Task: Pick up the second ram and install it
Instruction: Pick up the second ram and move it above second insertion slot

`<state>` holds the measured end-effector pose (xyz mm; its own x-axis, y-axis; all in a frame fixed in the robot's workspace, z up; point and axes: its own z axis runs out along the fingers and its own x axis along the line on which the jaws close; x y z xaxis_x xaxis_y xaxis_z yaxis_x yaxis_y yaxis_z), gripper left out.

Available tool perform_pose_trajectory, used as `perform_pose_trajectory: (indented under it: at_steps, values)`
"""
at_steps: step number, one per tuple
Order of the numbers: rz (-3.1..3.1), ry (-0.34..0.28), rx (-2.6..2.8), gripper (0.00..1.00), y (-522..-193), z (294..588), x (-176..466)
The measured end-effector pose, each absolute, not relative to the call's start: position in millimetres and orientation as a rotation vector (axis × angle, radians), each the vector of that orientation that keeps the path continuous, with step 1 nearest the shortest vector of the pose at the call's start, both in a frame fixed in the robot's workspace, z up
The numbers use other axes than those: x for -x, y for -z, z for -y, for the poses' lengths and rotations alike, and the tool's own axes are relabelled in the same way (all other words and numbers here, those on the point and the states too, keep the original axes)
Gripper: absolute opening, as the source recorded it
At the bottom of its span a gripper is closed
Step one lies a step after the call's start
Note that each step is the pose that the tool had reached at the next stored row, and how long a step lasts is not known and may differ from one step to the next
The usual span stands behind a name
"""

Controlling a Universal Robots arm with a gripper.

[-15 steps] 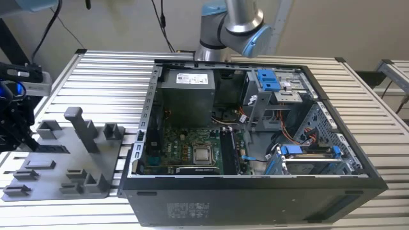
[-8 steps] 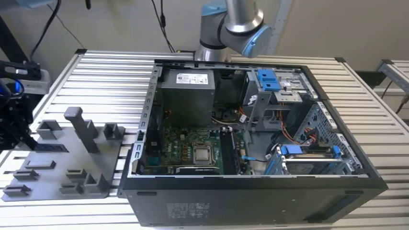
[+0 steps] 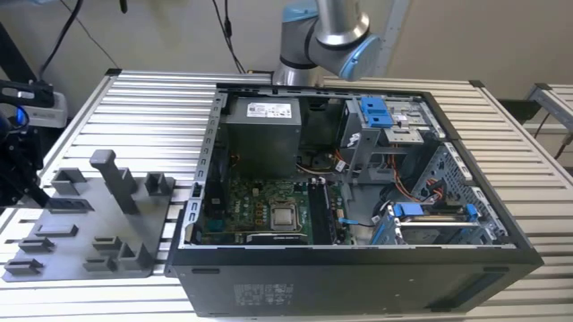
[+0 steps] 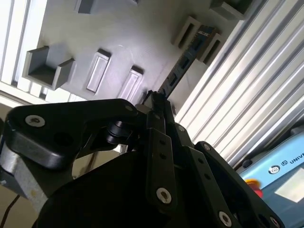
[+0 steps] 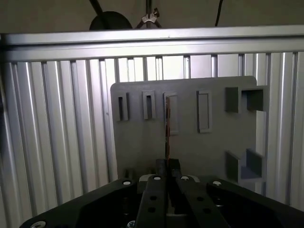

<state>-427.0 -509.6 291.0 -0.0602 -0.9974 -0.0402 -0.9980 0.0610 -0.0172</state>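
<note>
Gripper [image 5: 167, 164] is clamped shut on the second ram [image 5: 167, 128]. First wrist view: the board is edge-on, a thin line from the fingertips across the grey holder tray [image 5: 190, 147]. The tray sits on a slatted aluminium table [image 5: 57, 133], with a dim wall and a hanging cable [image 5: 220, 10] behind.

Second wrist view: the ram [image 4: 183, 63] runs from the pinch out to a slotted block [image 4: 183, 31]. Can't tell whether its far end is seated. A blue-grey box with a red button [image 4: 255, 183] is cut off at the frame corner.

Exterior view: the gripper [image 3: 36, 194] is at the exterior view's left edge by the tray [image 3: 90, 235], mostly cropped and dark. An open PC case [image 3: 358, 288] is on the exterior view's right, with the arm base [image 3: 323, 33] and a plain wall behind.
</note>
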Motion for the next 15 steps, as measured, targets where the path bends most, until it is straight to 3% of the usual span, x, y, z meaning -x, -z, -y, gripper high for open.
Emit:
perform_pose_trajectory:
  at_steps: [15]
  values:
    - [-2.263,-0.023,2.119,0.14,-312,510,428]
